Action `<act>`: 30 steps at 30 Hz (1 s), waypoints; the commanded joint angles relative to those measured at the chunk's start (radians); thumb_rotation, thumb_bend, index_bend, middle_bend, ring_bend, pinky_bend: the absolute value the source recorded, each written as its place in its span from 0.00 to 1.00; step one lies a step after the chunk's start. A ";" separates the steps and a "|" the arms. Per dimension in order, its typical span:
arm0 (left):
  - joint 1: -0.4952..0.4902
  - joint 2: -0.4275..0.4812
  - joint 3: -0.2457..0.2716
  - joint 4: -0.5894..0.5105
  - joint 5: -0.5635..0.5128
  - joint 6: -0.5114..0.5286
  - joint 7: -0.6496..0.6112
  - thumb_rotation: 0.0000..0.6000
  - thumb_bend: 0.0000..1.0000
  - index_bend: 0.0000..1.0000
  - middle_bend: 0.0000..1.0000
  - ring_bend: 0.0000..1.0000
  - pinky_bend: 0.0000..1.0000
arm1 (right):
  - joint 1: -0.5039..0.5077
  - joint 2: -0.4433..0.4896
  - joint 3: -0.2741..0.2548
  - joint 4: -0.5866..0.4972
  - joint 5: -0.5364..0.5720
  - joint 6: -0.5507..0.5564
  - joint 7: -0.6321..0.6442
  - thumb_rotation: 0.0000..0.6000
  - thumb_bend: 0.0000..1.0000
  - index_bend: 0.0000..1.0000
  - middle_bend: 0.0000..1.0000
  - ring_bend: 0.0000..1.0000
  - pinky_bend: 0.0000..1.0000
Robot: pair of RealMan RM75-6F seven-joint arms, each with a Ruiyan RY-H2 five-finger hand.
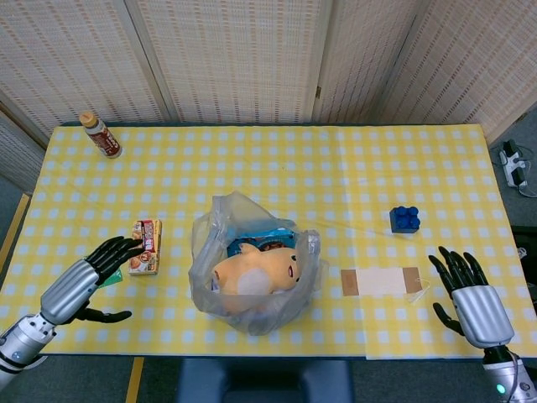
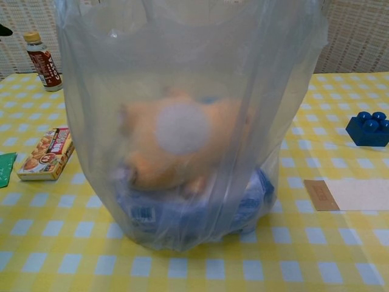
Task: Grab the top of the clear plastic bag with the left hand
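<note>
The clear plastic bag (image 1: 252, 273) stands open near the table's front middle, and it fills most of the chest view (image 2: 188, 121). Inside lie an orange plush toy (image 1: 256, 273) and a blue packet (image 1: 264, 238). My left hand (image 1: 92, 273) hovers to the left of the bag, fingers spread, holding nothing, over the green packet and next to the snack box. My right hand (image 1: 466, 290) sits at the front right corner, fingers apart and empty. Only a dark fingertip (image 2: 5, 29) of the left hand shows in the chest view.
A snack box (image 1: 145, 247) and a green packet (image 2: 5, 167) lie left of the bag. A brown bottle (image 1: 100, 134) stands at the back left. A blue brick (image 1: 404, 218) and a flat paper envelope (image 1: 382, 281) lie to the right.
</note>
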 commanded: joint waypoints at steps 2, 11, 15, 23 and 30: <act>-0.075 0.046 -0.007 -0.058 -0.005 -0.083 -0.012 1.00 0.06 0.10 0.06 0.00 0.00 | 0.012 0.006 -0.007 0.009 -0.011 -0.020 0.017 1.00 0.36 0.00 0.00 0.00 0.00; -0.136 0.047 -0.024 -0.093 0.001 -0.105 -0.014 1.00 0.05 0.10 0.05 0.00 0.00 | 0.020 0.010 0.002 0.014 0.012 -0.038 0.033 1.00 0.36 0.00 0.00 0.00 0.00; -0.148 0.055 -0.025 -0.108 0.010 -0.089 -0.026 1.00 0.05 0.09 0.04 0.00 0.00 | 0.022 0.016 0.005 0.014 0.018 -0.041 0.043 1.00 0.36 0.00 0.00 0.00 0.00; -0.193 0.030 -0.038 -0.130 0.001 -0.145 0.046 1.00 0.05 0.02 0.04 0.00 0.00 | 0.021 0.027 -0.002 0.011 0.014 -0.042 0.064 1.00 0.36 0.00 0.00 0.00 0.00; -0.199 -0.001 -0.049 -0.149 0.004 -0.124 0.106 1.00 0.03 0.02 0.04 0.00 0.00 | 0.027 0.044 -0.013 0.019 -0.002 -0.052 0.097 1.00 0.36 0.00 0.00 0.00 0.00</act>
